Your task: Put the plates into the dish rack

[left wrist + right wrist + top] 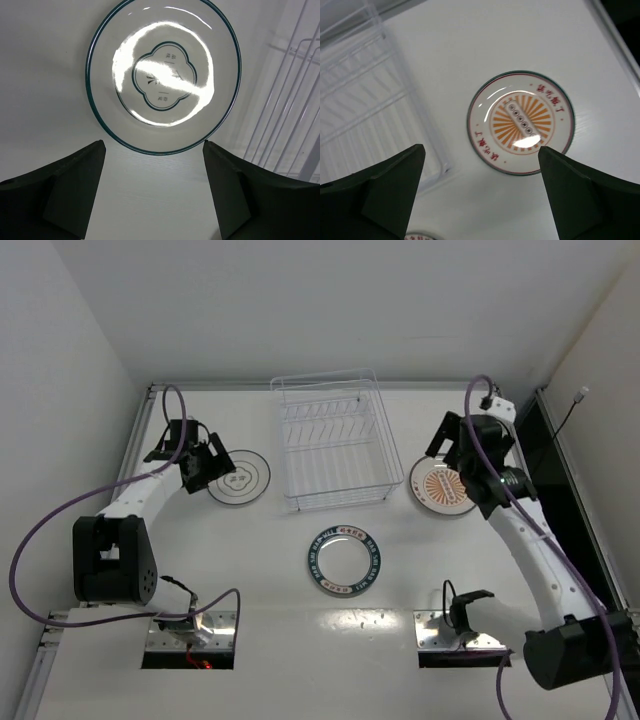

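A white wire dish rack [335,430] stands mid-table [250,570]. Three plates lie flat outside it: the ringed plate [240,478] just left, the orange-centred plate [443,487] just right, the blue-green-rimmed plate [344,559] in front. The left gripper [153,147] sits at the ringed plate's edge, jaws spread wide and holding nothing. The right gripper [481,150] hangs above the orange-centred plate, likewise wide.

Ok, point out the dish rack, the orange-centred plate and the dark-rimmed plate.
dish rack [338,499], top external view, on its near wire wall.
orange-centred plate [521,121], right wrist view, on the orange sunburst centre.
dark-rimmed plate [344,560], top external view, on its pale centre.
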Tool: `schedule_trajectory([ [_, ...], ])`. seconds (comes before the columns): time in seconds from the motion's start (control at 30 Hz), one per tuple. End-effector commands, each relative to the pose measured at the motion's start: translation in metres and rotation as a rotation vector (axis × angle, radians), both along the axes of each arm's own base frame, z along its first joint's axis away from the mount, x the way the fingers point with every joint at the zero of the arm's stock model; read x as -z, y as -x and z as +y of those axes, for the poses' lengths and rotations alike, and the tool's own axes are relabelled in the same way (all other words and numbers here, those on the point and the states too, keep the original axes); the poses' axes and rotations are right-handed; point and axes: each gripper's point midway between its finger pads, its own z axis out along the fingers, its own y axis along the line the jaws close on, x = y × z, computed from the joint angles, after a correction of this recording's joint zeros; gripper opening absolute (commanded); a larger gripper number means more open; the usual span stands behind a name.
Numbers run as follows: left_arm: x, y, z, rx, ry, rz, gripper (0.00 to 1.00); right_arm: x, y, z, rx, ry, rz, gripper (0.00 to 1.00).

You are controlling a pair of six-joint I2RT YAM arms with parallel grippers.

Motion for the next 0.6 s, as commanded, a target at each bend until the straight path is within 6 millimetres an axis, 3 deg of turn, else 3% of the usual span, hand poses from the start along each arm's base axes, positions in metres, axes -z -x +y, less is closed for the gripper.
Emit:
schedule_trajectory([
  [0.0,0.001,-0.005,-0.005,0.025,0.026,-0.015,0.76,0.024,0.015,-0.042,0.188,0.033,0.072,0.99],
  [0.1,0.003,-0.007,-0.009,0.04,0.045,-0.014,0.76,0.036,0.019,-0.049,0.208,0.011,0.103,0.99],
  [0.13,0.003,-0.007,-0.009,0.04,0.045,-0.013,0.76,0.04,0.02,-0.059,0.235,-0.007,0.108,0.99],
  [0.17,0.003,-0.007,-0.009,0.04,0.045,-0.013,0.76,0.055,0.025,-0.065,0.239,-0.033,0.146,0.99],
  [0.2,0.003,-0.006,-0.011,0.046,0.052,-0.014,0.76,0.06,0.018,-0.055,0.175,-0.141,0.131,0.99],
  [0.23,0.003,-0.006,-0.011,0.046,0.052,-0.014,0.76,0.083,0.026,-0.075,0.23,-0.209,0.156,0.99],
  [0.3,-0.001,-0.006,-0.011,0.046,0.052,-0.024,0.76,0.095,0.022,-0.073,0.189,-0.357,0.121,0.98],
  [0.33,-0.001,-0.007,-0.009,0.04,0.044,-0.024,0.76,0.117,0.033,-0.086,0.261,-0.426,0.147,0.96],
  [0.53,-0.005,-0.007,-0.009,0.04,0.043,-0.035,0.76,0.176,0.059,-0.091,0.342,-0.662,0.236,0.87],
  [0.57,-0.005,-0.007,-0.009,0.04,0.043,-0.035,0.76,0.178,0.061,-0.089,0.346,-0.693,0.235,0.87],
])
